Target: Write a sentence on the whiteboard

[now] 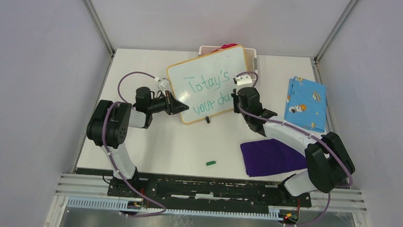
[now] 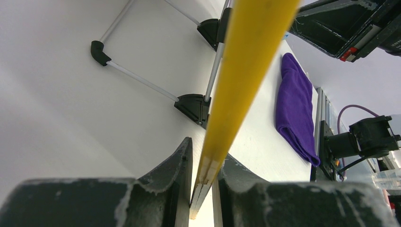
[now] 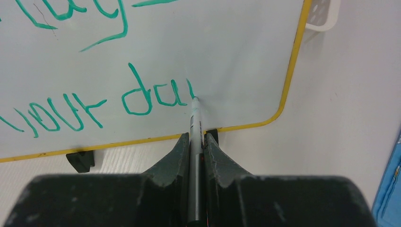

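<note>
Standing tilted at the far middle of the table (image 1: 151,147), the whiteboard (image 1: 233,60) is seen with a white basket (image 1: 252,52) just behind it. Its yellow frame is clamped at the near left edge between the narrowly set jaws of the left gripper (image 1: 175,106). A marker (image 3: 195,118) is pinched tight by the right gripper (image 3: 196,142), and its tip is pressed to the board just after the green "da" of the sentence (image 1: 206,85), below "Totay's". A purple cloth (image 1: 272,158) is laid beside the right arm.
</note>
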